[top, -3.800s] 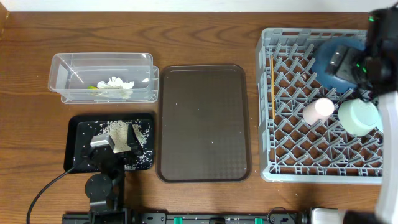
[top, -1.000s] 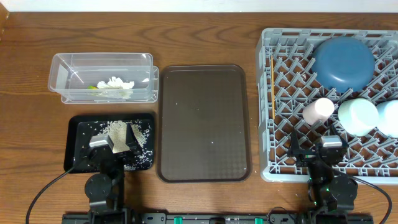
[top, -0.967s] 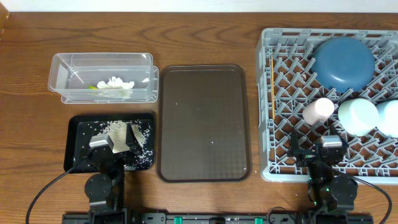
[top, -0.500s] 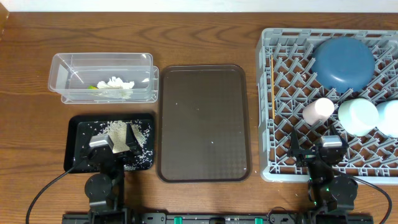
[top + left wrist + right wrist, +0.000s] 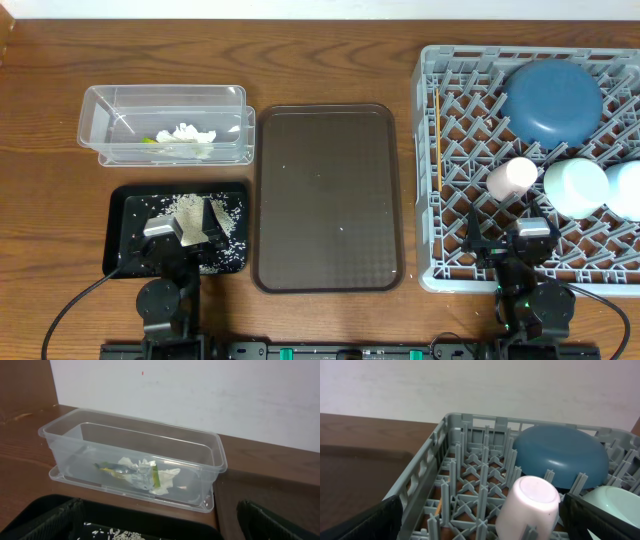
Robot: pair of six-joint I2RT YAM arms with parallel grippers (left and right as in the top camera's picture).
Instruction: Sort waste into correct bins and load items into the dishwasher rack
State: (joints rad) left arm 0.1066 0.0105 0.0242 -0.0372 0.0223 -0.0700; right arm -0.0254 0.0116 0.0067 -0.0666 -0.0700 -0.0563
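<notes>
Both sets of jaws sit at the near edge of the table (image 5: 330, 60).

L jaws: wide apart, holding nothing. You see the 2 fingers (image 5: 47, 520) at the lower corners of the L wrist view. Position: over the near part of the black tray (image 5: 125, 205).

R jaws: also wide, empty, fingers (image 5: 365, 520) at the corners of the R wrist view. Position: over the near edge of the rack (image 5: 426, 160).

Waste:
- Rice (image 5: 188, 204) scattered in the black tray, partly hidden under L jaws.
- Tissue (image 5: 188, 134) and wrapper (image 5: 111, 468) lie together on the floor of the clear tub (image 5: 92, 120), which stands just beyond the black tray.
- Brown tray (image 5: 325, 200) sits btw the bins and the rack. A few white specks on it, too small to ID.

Rack, R side of table, holds 5 items:
- Blue bowl (image 5: 552, 100) upside down in the far R part.
- Pink cup (image 5: 512, 177) upside down, base up.
- Mint bowl (image 5: 573, 187) just R of the cup.
- Light-blue bowl (image 5: 627, 190) next to the mint bowl, cut off by the frame edge.
- Chopstick (image 5: 438, 140) lying along the rack's L wall.
</notes>
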